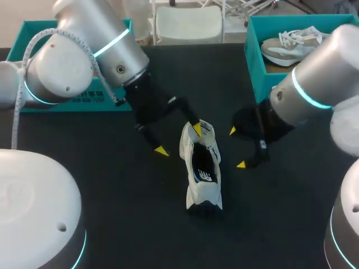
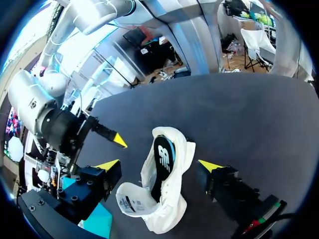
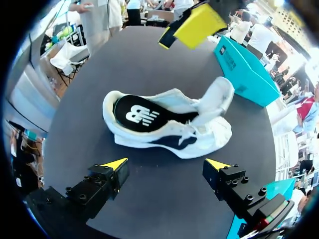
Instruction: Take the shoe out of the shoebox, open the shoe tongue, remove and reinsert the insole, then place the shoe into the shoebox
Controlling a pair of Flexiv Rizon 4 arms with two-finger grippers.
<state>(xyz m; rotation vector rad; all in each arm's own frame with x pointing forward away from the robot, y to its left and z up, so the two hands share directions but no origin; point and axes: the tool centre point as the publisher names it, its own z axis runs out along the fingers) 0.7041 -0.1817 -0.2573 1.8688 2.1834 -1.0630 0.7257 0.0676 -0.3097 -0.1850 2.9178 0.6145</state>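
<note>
A white shoe point(image 1: 202, 168) lies on the black table, its tongue point(image 3: 214, 99) folded back. A dark insole point(image 3: 137, 113) with a white logo sits inside. My left gripper point(image 1: 178, 140) is open at the shoe's far end, one yellow tip close to the tongue. In the left wrist view the shoe point(image 2: 164, 199) lies between the spread fingers of that gripper point(image 2: 158, 165). Just right of the shoe, my right gripper point(image 1: 236, 147) is open and holds nothing. In the right wrist view the shoe point(image 3: 169, 124) lies side-on ahead of the right gripper point(image 3: 166, 163).
A teal shoebox point(image 1: 251, 61) at the back right holds a second, grey shoe point(image 1: 291, 45). Another teal box point(image 1: 33, 33) stands at the back left, partly hidden by my left arm. Bare table lies in front of the shoe.
</note>
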